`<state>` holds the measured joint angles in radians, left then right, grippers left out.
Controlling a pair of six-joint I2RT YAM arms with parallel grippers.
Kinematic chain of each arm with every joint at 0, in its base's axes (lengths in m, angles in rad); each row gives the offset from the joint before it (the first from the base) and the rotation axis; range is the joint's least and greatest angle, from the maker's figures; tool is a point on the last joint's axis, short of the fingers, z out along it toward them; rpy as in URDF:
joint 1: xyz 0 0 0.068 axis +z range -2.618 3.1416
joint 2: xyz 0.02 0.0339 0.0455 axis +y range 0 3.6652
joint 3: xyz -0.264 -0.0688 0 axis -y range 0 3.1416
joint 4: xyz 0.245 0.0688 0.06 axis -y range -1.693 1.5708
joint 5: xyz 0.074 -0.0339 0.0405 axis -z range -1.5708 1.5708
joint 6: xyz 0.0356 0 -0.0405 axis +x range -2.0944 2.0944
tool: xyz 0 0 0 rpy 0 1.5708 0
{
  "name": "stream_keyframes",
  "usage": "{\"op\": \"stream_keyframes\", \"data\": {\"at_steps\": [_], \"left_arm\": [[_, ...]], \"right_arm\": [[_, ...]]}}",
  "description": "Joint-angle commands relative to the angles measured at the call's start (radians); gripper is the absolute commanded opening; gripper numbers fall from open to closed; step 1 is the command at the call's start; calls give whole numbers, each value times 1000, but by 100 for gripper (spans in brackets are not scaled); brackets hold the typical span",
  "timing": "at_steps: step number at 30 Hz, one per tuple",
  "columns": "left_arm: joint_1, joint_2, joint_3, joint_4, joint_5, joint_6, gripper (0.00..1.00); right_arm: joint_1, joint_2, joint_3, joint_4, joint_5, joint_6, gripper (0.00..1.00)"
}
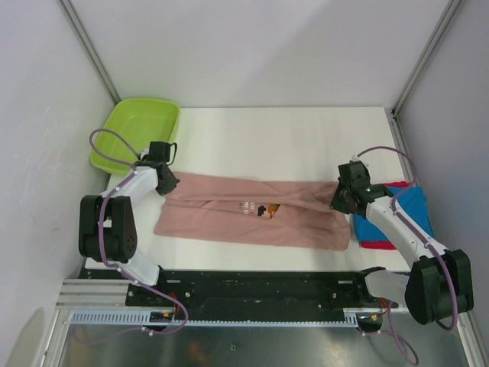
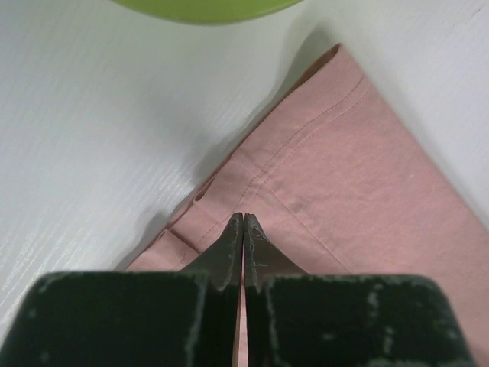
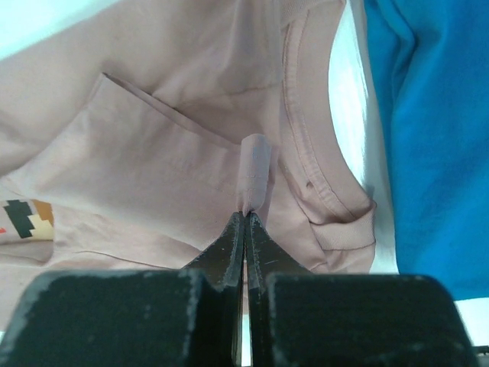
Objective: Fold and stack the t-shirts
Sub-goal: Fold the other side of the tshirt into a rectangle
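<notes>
A robotics lab cell — bare white walls, aluminium frame posts, two arms bolted to a mounting rail

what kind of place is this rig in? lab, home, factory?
Likely a lab test cell: a white table boxed in by plain panels on aluminium posts, two arms bolted to a rail at its near edge, and staged props, a pink t-shirt and a green tub.

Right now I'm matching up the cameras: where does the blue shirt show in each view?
Top: blue shirt at far right, mid-height.
Left wrist: not in it.
Right wrist: filling the right edge.
Shared landmark: pink shirt, centre in top, right half in left wrist, left and middle in right wrist.
</notes>
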<state>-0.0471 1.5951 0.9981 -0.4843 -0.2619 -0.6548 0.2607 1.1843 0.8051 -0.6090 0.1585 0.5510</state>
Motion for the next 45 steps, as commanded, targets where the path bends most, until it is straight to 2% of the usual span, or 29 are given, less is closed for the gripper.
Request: {"op": "stream_keyframes", "data": {"at_steps": [1,2,5,9,15,28,33,38,45], "left_arm": [[5,-32,-10,-3,-10,-12,0],[5,-31,-11,-3,-7,-13,0],[6,-12,-15,0,10,-32,18],[10,21,-7,5,16,-54,33],[20,18,-15,8,-10,-68,37],[36,47,-36,11,-45,-96,34],[38,57,-23,14,-45,-101,21],[38,40,-22,14,-58,-99,3],[40,-20,-28,14,-78,-91,0]], "right_arm": [[10,3,-23,19,8,25,0],[10,3,-25,21,9,25,0],[11,5,-32,28,8,29,0],[22,12,-36,36,4,33,0],[27,20,-47,44,9,33,0],[27,37,-49,55,10,33,0],[28,35,-49,51,16,32,0],[28,26,-49,47,20,32,0],[26,8,-48,40,32,30,0]]}}
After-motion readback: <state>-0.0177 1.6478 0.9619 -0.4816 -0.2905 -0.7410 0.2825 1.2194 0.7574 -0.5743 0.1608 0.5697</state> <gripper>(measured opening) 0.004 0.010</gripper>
